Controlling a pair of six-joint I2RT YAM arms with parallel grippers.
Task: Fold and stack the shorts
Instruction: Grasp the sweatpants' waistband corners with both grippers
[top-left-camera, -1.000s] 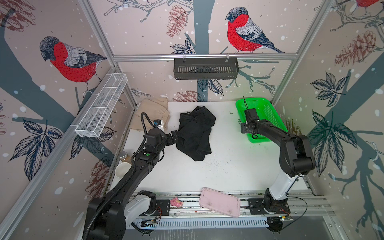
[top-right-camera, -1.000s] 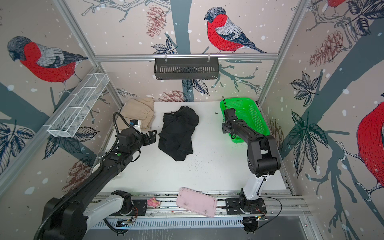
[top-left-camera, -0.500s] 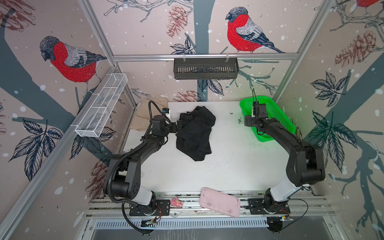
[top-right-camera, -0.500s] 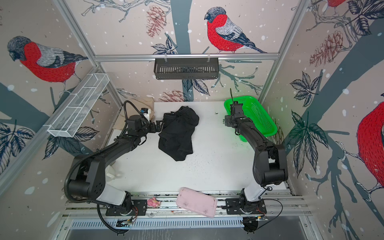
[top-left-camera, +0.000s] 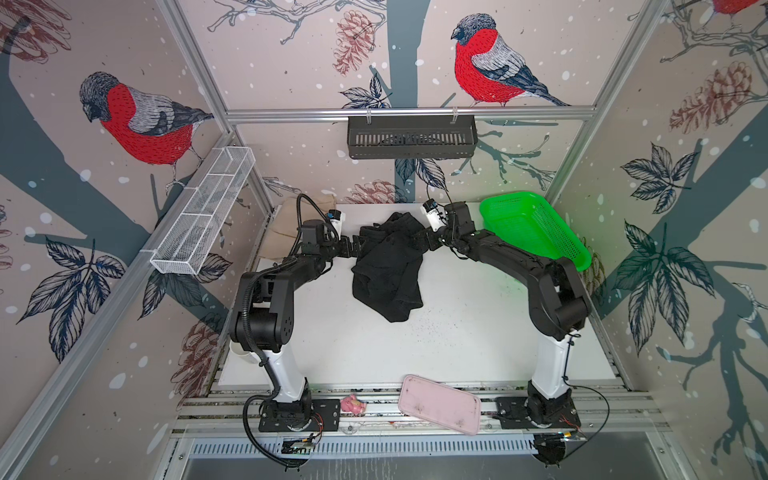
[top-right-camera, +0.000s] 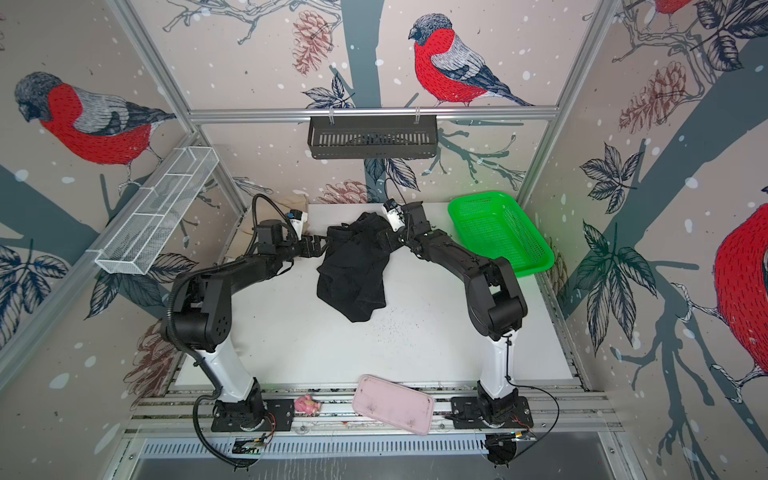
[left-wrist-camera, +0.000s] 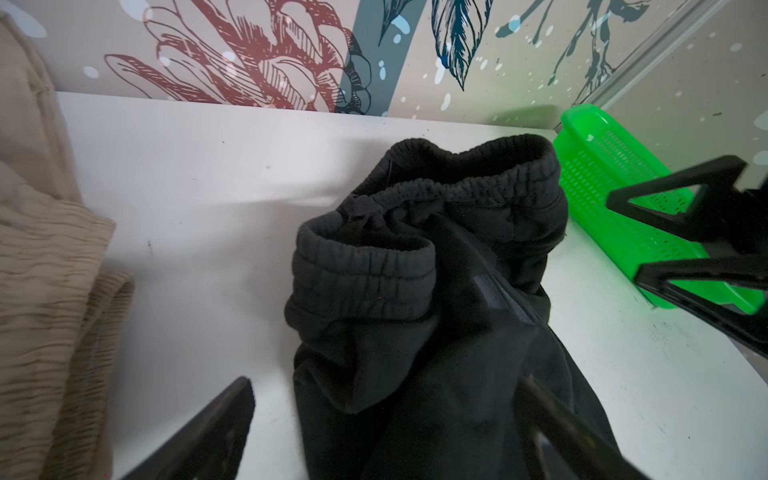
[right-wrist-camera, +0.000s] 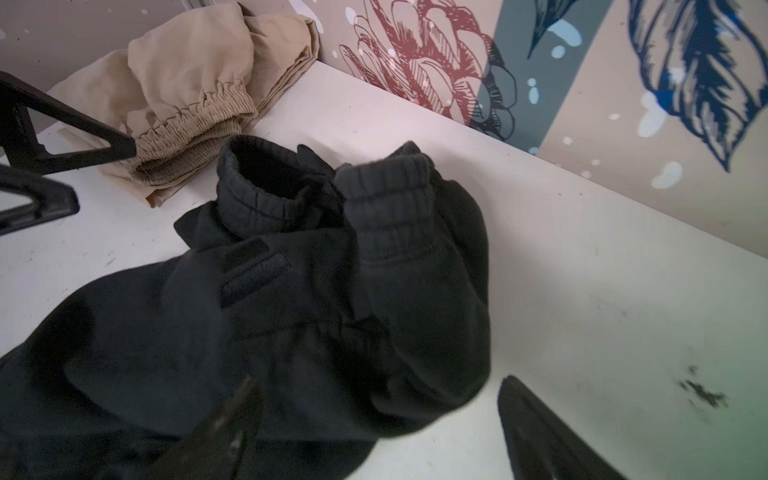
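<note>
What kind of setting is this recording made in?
Probably a lab robot cell, not a home: an aluminium frame with bird-print wall panels boxes in a white table, and two robot arms are mounted on a front rail.

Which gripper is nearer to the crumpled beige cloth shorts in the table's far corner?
Left. The left gripper is close beside the beige shorts, between them and the black cloth shorts. The right gripper is at the right edge of the black shorts, away from the green plastic mesh basket.
</note>
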